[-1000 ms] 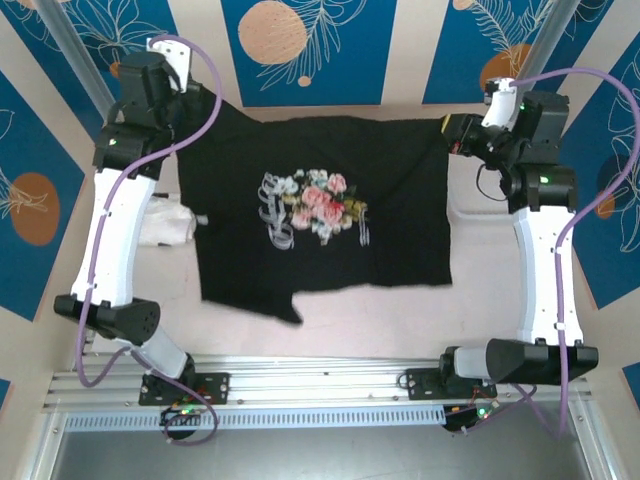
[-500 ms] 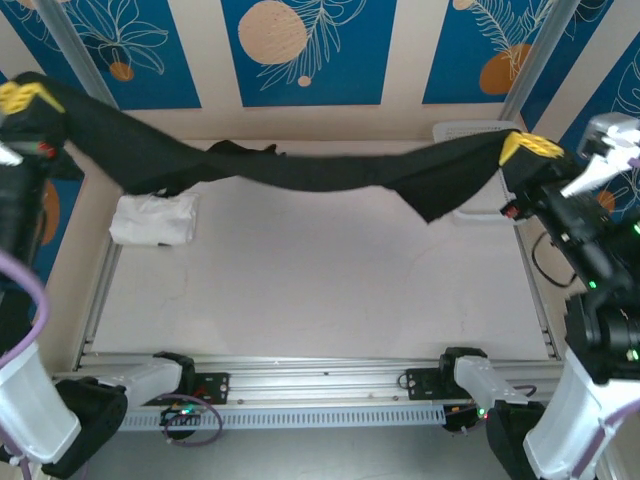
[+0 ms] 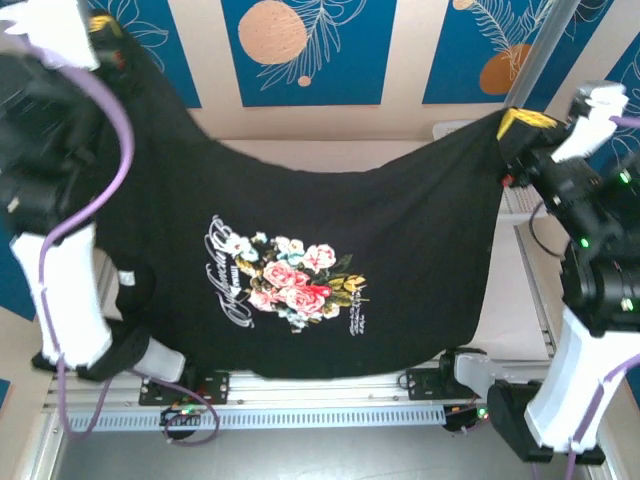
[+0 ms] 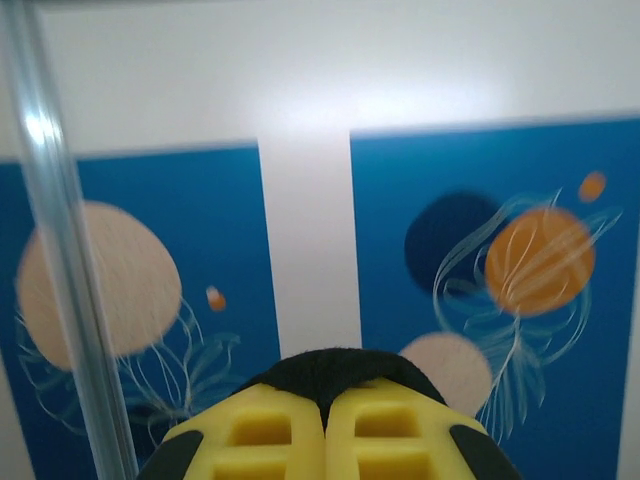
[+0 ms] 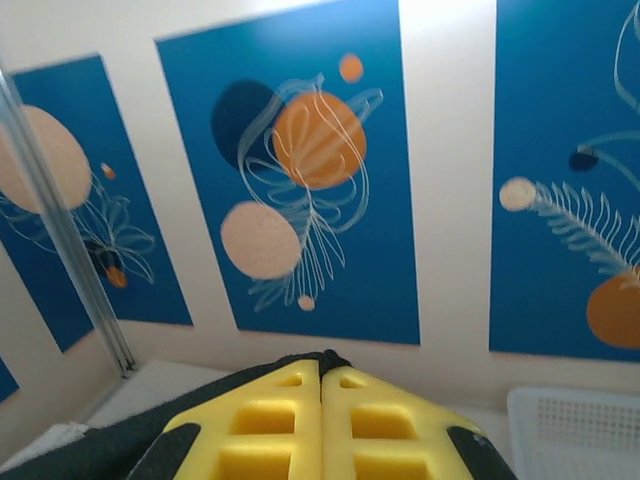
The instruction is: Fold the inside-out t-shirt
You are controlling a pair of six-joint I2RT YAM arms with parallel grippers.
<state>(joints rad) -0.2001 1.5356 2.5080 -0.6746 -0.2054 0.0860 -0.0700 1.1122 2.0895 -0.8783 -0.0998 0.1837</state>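
Observation:
The inside-out t-shirt (image 3: 300, 230) is black and hangs in the air, spread wide between both arms. Its pink floral print (image 3: 295, 282) faces the top camera. My left gripper (image 3: 100, 25) is raised high at the upper left, shut on one top corner of the shirt. My right gripper (image 3: 525, 122) is raised at the upper right, shut on the other corner. In the left wrist view a black fold of the t-shirt (image 4: 335, 368) bulges out between the yellow pads of the left gripper (image 4: 327, 390). In the right wrist view a thin edge of the t-shirt (image 5: 322, 357) is pinched at the tips of the right gripper (image 5: 321, 372).
The hanging shirt hides most of the table (image 3: 330, 152). A white perforated basket (image 5: 575, 432) stands at the table's right side. A metal post (image 3: 545, 45) rises at the back right, and another post (image 4: 60, 260) is close to the left gripper. The aluminium rail (image 3: 320, 405) runs along the near edge.
One second ago the shirt was already held up off the table. Both grippers lifted it higher by its far corners, first as a stretched band, and now it hangs spread, print toward the top camera.

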